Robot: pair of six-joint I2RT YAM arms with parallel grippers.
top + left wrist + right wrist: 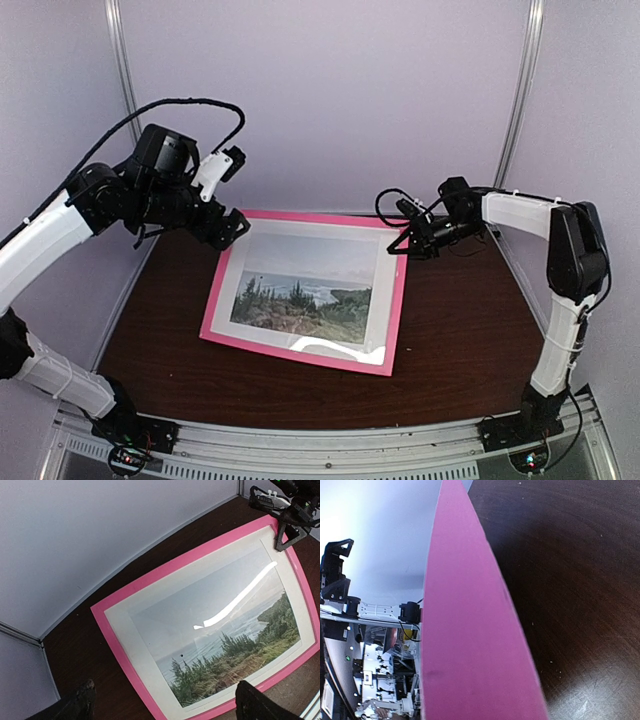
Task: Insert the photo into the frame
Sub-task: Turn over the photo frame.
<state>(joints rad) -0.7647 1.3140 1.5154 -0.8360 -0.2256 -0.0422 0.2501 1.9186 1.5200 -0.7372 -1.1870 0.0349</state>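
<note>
Pinching right fingers [292, 539] on frame [150, 584] corner (left fingers [80, 705] wide)

Photo [225, 645] in pink frame [187, 566], white mat [136, 647], brown table [75, 655]

All three views share the frame [320, 215] [111, 645] [470, 630], right wrist closest

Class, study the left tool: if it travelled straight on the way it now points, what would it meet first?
Probably the frame, near one corner. The left tool stands open and aims down at that corner, where the white mat sits just inside. Depth is hard to judge.
</note>
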